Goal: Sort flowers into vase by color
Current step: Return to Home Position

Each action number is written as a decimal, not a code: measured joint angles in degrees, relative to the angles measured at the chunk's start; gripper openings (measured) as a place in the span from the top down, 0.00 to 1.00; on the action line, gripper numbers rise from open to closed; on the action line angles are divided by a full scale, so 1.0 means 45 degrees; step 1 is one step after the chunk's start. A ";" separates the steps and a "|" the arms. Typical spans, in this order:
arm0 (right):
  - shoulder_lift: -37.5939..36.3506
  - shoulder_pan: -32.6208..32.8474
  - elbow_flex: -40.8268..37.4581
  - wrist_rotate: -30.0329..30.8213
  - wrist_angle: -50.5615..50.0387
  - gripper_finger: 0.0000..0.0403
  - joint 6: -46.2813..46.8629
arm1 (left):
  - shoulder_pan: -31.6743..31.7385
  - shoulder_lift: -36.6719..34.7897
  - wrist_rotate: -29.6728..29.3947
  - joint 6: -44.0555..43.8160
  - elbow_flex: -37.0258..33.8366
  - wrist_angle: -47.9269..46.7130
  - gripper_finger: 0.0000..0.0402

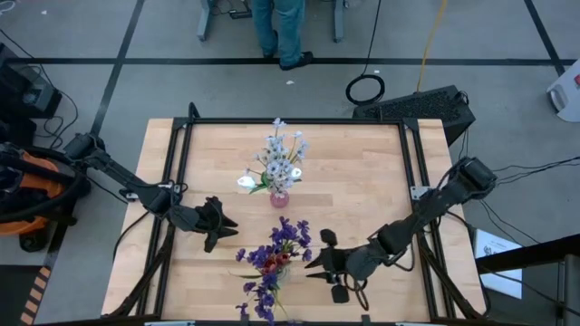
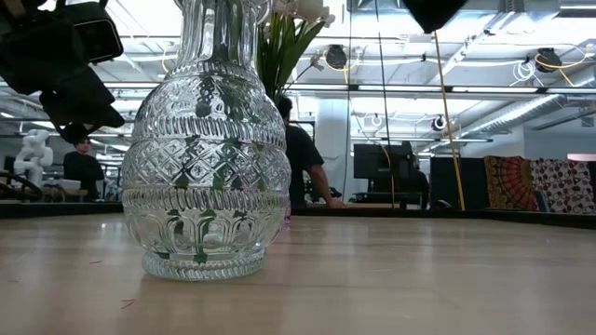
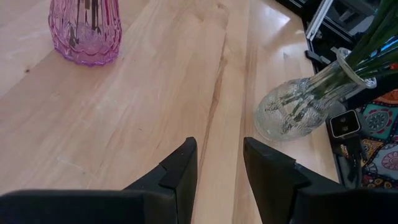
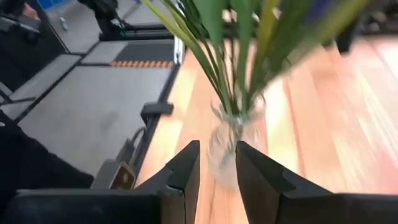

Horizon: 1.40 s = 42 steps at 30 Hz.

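A pink glass vase (image 1: 279, 197) stands mid-table and holds pale lavender-white clusters (image 1: 281, 149) and a white tulip bud (image 1: 246, 182). A clear cut-glass vase (image 1: 276, 269) nearer the near edge holds dark purple clusters (image 1: 288, 234) and dark red buds (image 1: 270, 260), their green stems (image 4: 233, 56) standing in its neck. My left gripper (image 3: 219, 146) is open, well above bare wood to the left of both vases. My right gripper (image 4: 217, 149) is open, level, just right of the clear vase (image 4: 233, 146), which lies ahead of its fingers. Neither touches anything.
A black frame (image 1: 181, 145) borders the wooden tabletop (image 1: 362, 181). Bare wood lies right of the pink vase and along the far side. Purple clusters (image 1: 260, 294) droop toward the near edge. A person's legs (image 1: 283, 32) stand beyond the far edge.
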 joint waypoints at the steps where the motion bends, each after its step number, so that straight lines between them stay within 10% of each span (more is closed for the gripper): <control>1: -0.0224 0.0050 0.0000 0.0041 -0.0549 0.77 0.0323 | 0.0000 -0.0004 0.0000 -0.0003 0.0000 0.0000 0.66; 13: -0.1086 0.0050 0.0000 -0.0087 -0.5961 0.98 0.2457 | 0.0641 -0.0004 0.0124 0.2256 0.0000 0.0097 0.66; 26: -0.1324 -0.2320 -0.0054 -0.1108 -1.0630 1.00 0.1373 | 0.5508 -0.0828 0.2127 0.7671 0.0000 0.0657 0.66; 42: -0.8615 -0.5627 -0.6018 -0.0851 -0.7859 1.00 0.1408 | 0.7310 -0.6158 0.2903 0.7669 -0.3738 0.3820 0.66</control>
